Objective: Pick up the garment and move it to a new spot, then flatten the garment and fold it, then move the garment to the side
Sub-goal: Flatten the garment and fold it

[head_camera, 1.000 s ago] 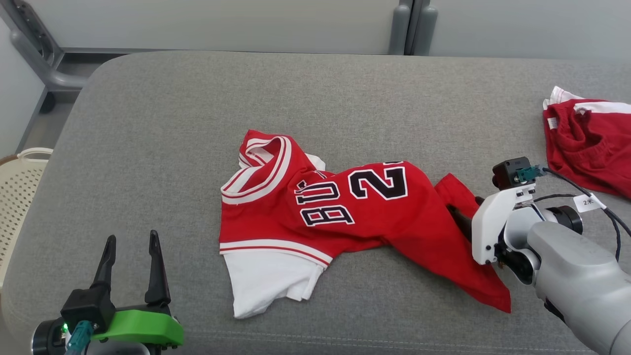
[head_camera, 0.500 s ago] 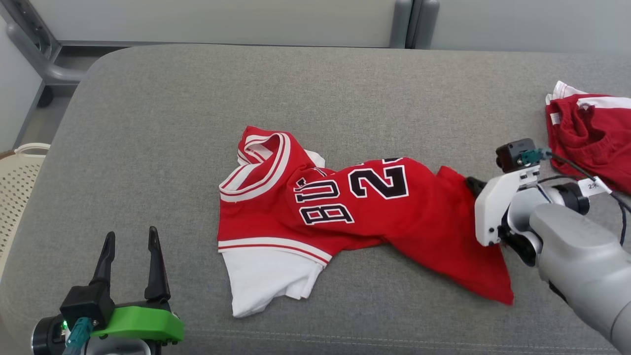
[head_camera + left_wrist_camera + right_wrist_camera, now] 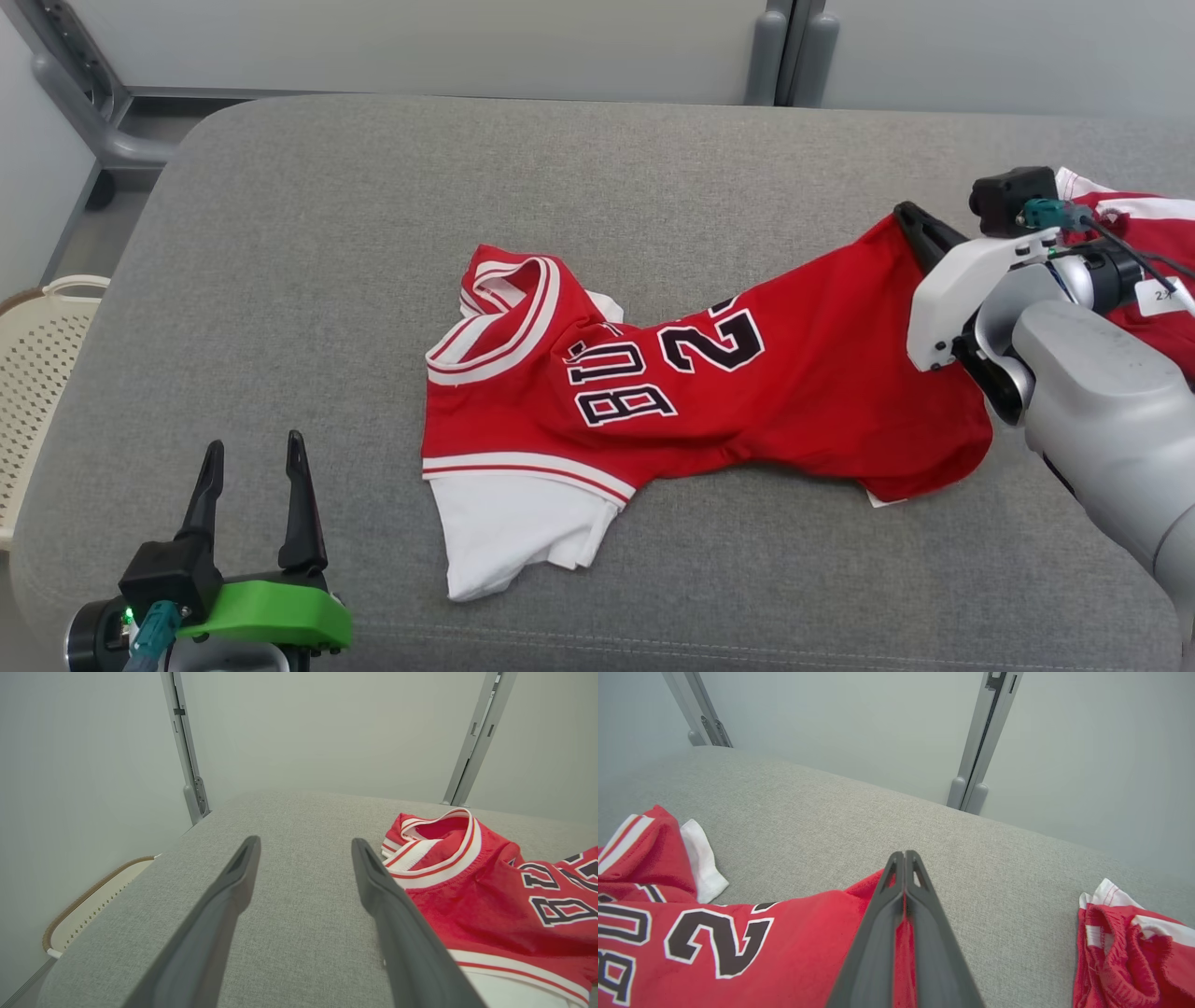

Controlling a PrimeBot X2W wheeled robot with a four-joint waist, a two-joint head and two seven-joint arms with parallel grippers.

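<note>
Since a second ago the right gripper [image 3: 904,213] has closed and swung from the jersey's crumpled hem towards the back right of the surface, drawing that end of the cloth along with it. Its two dark fingers are pressed together with no gap between them, and a fold of the red jersey [image 3: 709,401] is pinched between them, as the right wrist view shows plainly. The seized corner is lifted off the grey cushioned surface [image 3: 373,233] and the cloth runs taut from it down to the printed number.

The rest of the jersey lies at the middle of the surface. Its striped collar is to the left, a white sleeve points at the front edge, and the black lettering faces up but reads sideways in the head view. A small white scrap peeks out from under the hem on the right.

The left gripper [image 3: 254,446] sits at the front left corner with its fingers spread wide and nothing between them — it is clear of the jersey, whose collar lies just to its right in the left wrist view.

A second red garment [image 3: 1125,947] is bunched at the right edge, partly behind the right arm. A pale perforated basket [image 3: 37,373] stands off the left edge.
</note>
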